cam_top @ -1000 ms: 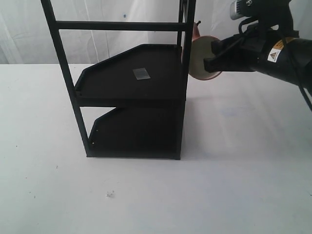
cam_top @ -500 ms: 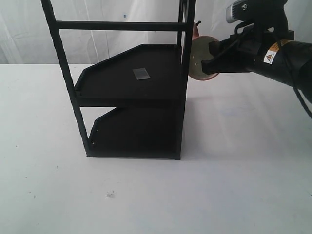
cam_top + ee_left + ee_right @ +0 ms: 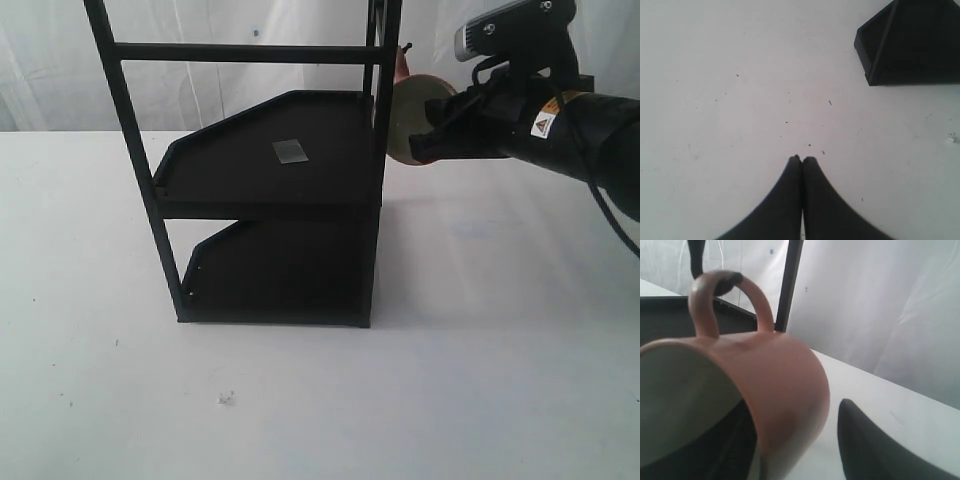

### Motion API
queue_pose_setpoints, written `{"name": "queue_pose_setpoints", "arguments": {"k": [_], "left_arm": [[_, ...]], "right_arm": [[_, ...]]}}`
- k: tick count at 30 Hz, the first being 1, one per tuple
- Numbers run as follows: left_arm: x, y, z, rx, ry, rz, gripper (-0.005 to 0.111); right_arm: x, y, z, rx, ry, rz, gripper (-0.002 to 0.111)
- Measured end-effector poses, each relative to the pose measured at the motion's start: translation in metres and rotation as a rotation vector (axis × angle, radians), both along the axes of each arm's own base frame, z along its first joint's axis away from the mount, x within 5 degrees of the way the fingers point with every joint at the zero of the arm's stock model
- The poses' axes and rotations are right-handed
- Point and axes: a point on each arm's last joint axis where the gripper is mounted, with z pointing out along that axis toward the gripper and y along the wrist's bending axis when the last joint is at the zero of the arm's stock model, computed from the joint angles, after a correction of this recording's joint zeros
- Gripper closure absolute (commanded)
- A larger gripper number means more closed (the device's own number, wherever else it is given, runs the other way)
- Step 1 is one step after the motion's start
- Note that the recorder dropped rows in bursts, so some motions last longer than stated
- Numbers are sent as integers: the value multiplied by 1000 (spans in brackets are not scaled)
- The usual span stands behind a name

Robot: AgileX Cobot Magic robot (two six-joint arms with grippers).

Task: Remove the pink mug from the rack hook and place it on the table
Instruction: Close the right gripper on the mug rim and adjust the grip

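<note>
The pink mug (image 3: 408,118) hangs by its loop handle on the rack hook (image 3: 405,48), on the right side of the black rack (image 3: 270,165), with its cream inside facing the right arm. In the right wrist view the hook's black tip (image 3: 726,280) sits in the top of the handle of the mug (image 3: 785,385). My right gripper (image 3: 432,125) is open and straddles the mug's wall: one finger is inside the mug and the other finger (image 3: 865,445) is outside, a gap away from it. My left gripper (image 3: 801,159) is shut and empty above the white table (image 3: 740,100).
The rack has two black trays, and the upper one carries a grey sticker (image 3: 289,151). A corner of the rack's lower tray (image 3: 910,45) shows in the left wrist view. A small white crumb (image 3: 225,398) lies on the table (image 3: 470,360) in front of the rack.
The right arm has sunk a little and tipped its wrist, moving slightly left toward the rack. The mug has stayed on the hook. The left gripper is unchanged.
</note>
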Motion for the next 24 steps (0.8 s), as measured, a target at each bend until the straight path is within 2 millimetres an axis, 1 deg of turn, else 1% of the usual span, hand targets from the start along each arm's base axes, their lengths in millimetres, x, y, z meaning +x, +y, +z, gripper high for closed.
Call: {"name": "queue_pose_setpoints", "arguments": {"k": [7, 12, 17, 24], "left_arm": [[0, 0, 0, 0, 0, 0, 107], [0, 0, 0, 0, 0, 0, 107], [0, 0, 0, 0, 0, 0, 107], [0, 0, 0, 0, 0, 0, 107]], "right_arm": [[2, 1, 3, 10, -23, 3, 62], [7, 3, -8, 1, 10, 2, 62], [17, 5, 2, 5, -4, -3, 62], [18, 5, -1, 10, 27, -13, 62]]}}
